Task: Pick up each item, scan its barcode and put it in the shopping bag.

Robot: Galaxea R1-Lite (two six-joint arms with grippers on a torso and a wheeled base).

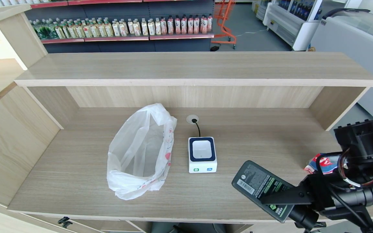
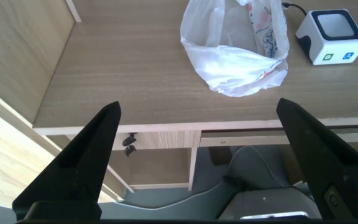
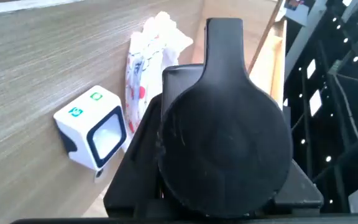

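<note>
Head view: right gripper (image 1: 272, 198) at lower right of frame, jaws clamped on a dark pack (image 1: 254, 181). The pack is flat and tilted, label side up, w/ a barcode near its left end. It sits lower right of centre, over the front edge of the counter (image 1: 76, 168), and to the right of & lower than the scanner (image 1: 202, 154), well apart from it.

Scanner is a white box w/ a dark window on top, approx centre of frame. A cable (image 1: 197, 126) runs from its back to a round hole in the counter top.

Shopping bag (image 1: 141, 152) is white translucent plastic w/ red print. It lies just left of the scanner, mouth open toward the upper part of the frame.

A red-blue pack (image 1: 319, 163) is at mid right, partly hidden behind the right arm; can't tell if it rests on the counter.

Shelf of bottles (image 1: 121, 27) runs across the upper left, behind the counter.

Left wrist view: left gripper (image 2: 197, 155) jaws wide apart, out past the counter's front edge. Bag & scanner are on the counter top beyond it.

Right wrist view: a black rounded shape (image 3: 222, 149) sits close to the cam, can't tell what it is. Scanner & bag are side by side on the counter past it.
</note>
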